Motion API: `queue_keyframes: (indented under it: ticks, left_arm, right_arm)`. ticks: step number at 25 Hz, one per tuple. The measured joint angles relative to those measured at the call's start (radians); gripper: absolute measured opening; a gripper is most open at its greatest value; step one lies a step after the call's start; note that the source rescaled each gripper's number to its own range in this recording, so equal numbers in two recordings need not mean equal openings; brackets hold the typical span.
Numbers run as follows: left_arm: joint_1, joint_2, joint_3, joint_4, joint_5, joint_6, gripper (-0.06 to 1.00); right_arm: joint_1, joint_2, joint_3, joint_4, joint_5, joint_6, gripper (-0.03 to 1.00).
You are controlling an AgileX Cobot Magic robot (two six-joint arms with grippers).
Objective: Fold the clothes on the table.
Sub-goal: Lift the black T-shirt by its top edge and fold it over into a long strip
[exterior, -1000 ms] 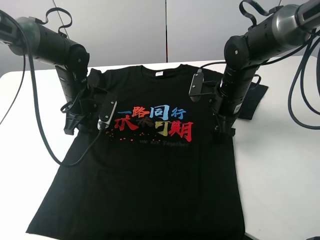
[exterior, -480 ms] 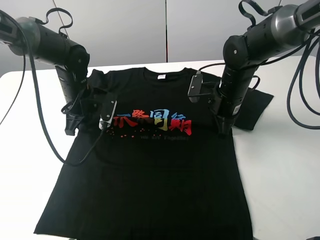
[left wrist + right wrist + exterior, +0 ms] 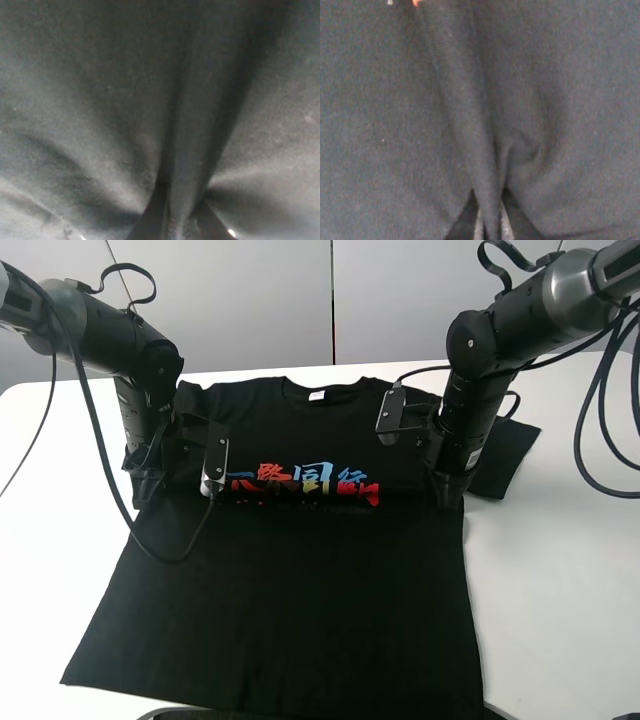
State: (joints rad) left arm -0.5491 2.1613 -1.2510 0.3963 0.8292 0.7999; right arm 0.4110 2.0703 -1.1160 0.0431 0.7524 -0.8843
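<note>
My left pincer (image 3: pixel 172 227) and right pincer (image 3: pixel 490 222) each grip tightly a ridge of the black T-shirt (image 3: pixel 300 590); its coloured chest characters (image 3: pixel 305 483) are creased, unreadable.

You count: black T-shirt (image 3: pixel 290 590), one | white worktop (image 3: pixel 560 570), one | robot arms, two: left arm (image 3: pixel 100 325), right arm (image 3: pixel 510 325).

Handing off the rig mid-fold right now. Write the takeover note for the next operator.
Left tool: shut on a pinched ridge of the black T-shirt, at its side edge beside the chest print.
Right tool: shut on a ridge at the opposite side edge.
T-shirt lies print-up on the white table, collar toward the far side, creased across the print.
Done: both grasps. Left: the whole fold.
</note>
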Motion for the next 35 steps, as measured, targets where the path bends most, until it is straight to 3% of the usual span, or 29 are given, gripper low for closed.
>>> queue_keyframes:
  ticks: [5,7,10,13,16,18,20,24,30,33,35]
  left_arm:
    - [0.003,-0.033,0.000,0.011,-0.090,-0.028,0.00]
    - [0.008,-0.041,-0.060,0.010,-0.132,-0.095,0.00]
    - [0.009,-0.086,-0.230,0.013,-0.115,-0.169,0.00]
    - [0.009,-0.146,-0.443,0.005,-0.045,-0.184,0.00]
    - [0.009,-0.204,-0.631,-0.033,0.069,-0.162,0.00]
    - [0.009,-0.248,-0.694,-0.079,0.169,-0.119,0.00]
    - [0.010,-0.279,-0.701,-0.145,0.303,-0.057,0.00]
    - [0.003,-0.307,-0.545,-0.298,0.366,-0.022,0.00]
    - [-0.029,-0.312,-0.034,-0.359,0.375,0.015,0.00]
    - [-0.034,-0.310,0.211,-0.373,0.378,0.081,0.00]
    - [-0.034,-0.310,0.286,-0.386,0.384,0.099,0.00]
  right_arm:
    - [0.006,-0.035,-0.037,-0.100,-0.012,0.024,0.00]
    - [0.006,-0.069,-0.131,-0.202,0.008,0.072,0.00]
    - [0.006,-0.116,-0.349,-0.334,0.073,0.122,0.00]
    - [0.006,-0.140,-0.608,-0.380,0.145,0.135,0.00]
    - [0.006,-0.157,-0.800,-0.319,0.268,0.137,0.00]
    - [0.005,-0.168,-0.835,-0.255,0.380,0.137,0.00]
    - [0.005,-0.168,-0.811,-0.204,0.434,0.137,0.00]
    - [0.005,-0.164,-0.653,-0.126,0.457,0.182,0.00]
    - [0.005,-0.161,-0.246,0.123,0.443,0.126,0.00]
    - [0.005,-0.156,-0.074,0.190,0.387,0.089,0.00]
    - [0.005,-0.156,0.003,0.214,0.365,0.087,0.00]
